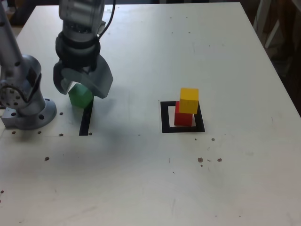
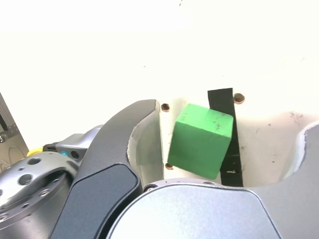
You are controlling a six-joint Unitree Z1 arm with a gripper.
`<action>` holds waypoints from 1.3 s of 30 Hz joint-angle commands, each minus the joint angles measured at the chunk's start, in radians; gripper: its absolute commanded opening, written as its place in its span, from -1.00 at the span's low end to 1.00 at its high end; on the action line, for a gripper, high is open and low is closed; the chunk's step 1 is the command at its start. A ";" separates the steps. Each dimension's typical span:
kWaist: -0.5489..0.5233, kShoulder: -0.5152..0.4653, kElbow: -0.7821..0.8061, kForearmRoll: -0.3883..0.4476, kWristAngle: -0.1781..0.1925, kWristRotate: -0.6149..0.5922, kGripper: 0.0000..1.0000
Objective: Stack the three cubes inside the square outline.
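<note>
The green cube (image 1: 80, 95) (image 2: 202, 140) rests on the white table at the exterior view's left, touching the far end of a thin black tape strip. My gripper (image 1: 81, 92) (image 2: 229, 124) hangs over it, jaws apart on either side of the cube; one finger is close to it and the other well away, with a gap on both sides. The yellow cube (image 1: 189, 100) sits slightly askew on the red cube (image 1: 183, 117), which stands inside the square outline (image 1: 165, 117) to the right of centre in the exterior view.
The arm's grey metal base (image 1: 23, 103) (image 2: 30, 184) stands right beside the gripper, at the exterior view's left edge. Small screw holes (image 1: 207, 160) dot the table top. The table's right edge (image 1: 282, 84) borders stacked wooden items.
</note>
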 commanded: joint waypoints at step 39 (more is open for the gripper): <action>0.046 0.055 -0.019 -0.025 -0.015 -0.007 -0.34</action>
